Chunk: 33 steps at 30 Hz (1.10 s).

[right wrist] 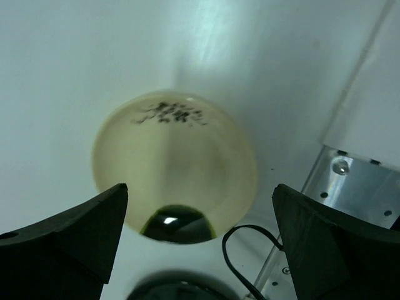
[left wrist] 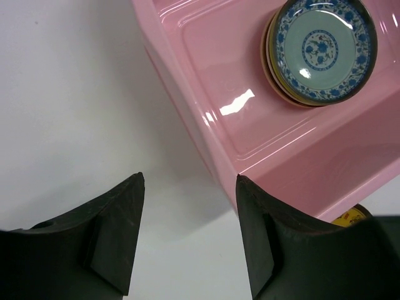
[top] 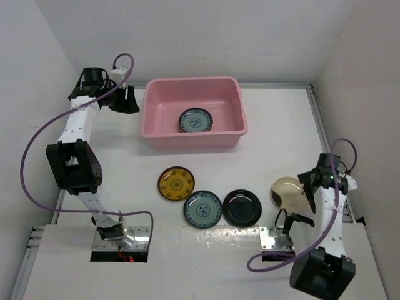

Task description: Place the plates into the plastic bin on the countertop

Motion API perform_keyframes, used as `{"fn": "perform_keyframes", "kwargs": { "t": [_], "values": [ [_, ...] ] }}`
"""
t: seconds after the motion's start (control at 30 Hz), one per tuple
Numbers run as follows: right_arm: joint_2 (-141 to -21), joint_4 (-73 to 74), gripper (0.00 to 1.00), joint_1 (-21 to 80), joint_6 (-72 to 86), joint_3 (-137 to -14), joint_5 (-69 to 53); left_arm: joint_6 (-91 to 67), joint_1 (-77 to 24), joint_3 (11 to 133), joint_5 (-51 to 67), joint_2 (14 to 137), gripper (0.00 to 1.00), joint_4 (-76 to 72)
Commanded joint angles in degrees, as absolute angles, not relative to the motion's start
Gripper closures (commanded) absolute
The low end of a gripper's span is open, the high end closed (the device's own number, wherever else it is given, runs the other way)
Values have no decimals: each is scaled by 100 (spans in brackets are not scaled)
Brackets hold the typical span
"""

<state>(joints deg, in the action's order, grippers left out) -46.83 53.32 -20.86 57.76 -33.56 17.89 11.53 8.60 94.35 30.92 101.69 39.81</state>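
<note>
The pink plastic bin [top: 194, 136] stands at the back middle of the white countertop [top: 275, 125]. In it lies a blue-patterned plate [top: 195, 120] [left wrist: 322, 47], stacked on another plate with a brown rim. On the countertop in front lie a yellow-brown plate [top: 176, 183], a blue-grey plate [top: 202, 209], a glossy black plate [top: 242, 207] and a cream plate [top: 286, 190] [right wrist: 175, 156]. My left gripper [top: 132, 100] [left wrist: 190, 184] hangs open beside the bin's left wall [left wrist: 187, 106], holding nothing. My right gripper [top: 310, 182] [right wrist: 200, 194] is wide open over the cream plate's right edge.
A metal mounting plate [top: 275, 239] [right wrist: 350, 181] and a black cable loop [right wrist: 250, 250] lie just near of the cream plate. Metal edging [top: 325, 131] runs along the countertop's right side. White walls close in on the left, back and right.
</note>
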Motion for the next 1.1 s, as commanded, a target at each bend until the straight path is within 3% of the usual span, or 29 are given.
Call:
{"fn": "perform_keyframes", "kwargs": {
  "t": [0.0, 0.17, 0.3, 0.5, 0.73, 0.83, 0.87, 0.93, 1.07],
  "values": [
    [-4492, 5520, 4, -2705, 6723, -3068, 2065, 1107, 835, 9457, 3349, 9853, 37, 3911],
    [-4947, 4845, 4, -2918, 6602, -2558, 1961, 1160, 835, 9510, 3401, 9853, 39, 3964],
    [-5352, 3395, 18, -2901, 5942, -1883, 942, 1160, 835, 9562, 3401, 9853, 39, 3964],
    [-5642, 1636, 29, -2629, 5511, -1407, 123, 1160, 896, 9510, 3296, 9853, 39, 4017],
    [-6600, 415, 58, -2408, 5458, -1459, -158, 1160, 1011, 9510, 3243, 9958, 39, 4017],
    [-7109, 54, 76, -2329, 5467, -1511, -343, 1160, 1063, 9562, 3190, 9958, 39, 4017],
    [-7293, -147, 87, -2312, 5423, -1512, -412, 1160, 1063, 9562, 3190, 9958, 39, 4017],
    [-7531, -290, 100, -2259, 5257, -1573, -527, 1160, 1063, 9562, 3138, 10011, 39, 4017],
    [-7585, -133, 100, -2092, 5010, -1871, -554, 1160, 1116, 9562, 3138, 10011, 39, 4017]
  ]
}}
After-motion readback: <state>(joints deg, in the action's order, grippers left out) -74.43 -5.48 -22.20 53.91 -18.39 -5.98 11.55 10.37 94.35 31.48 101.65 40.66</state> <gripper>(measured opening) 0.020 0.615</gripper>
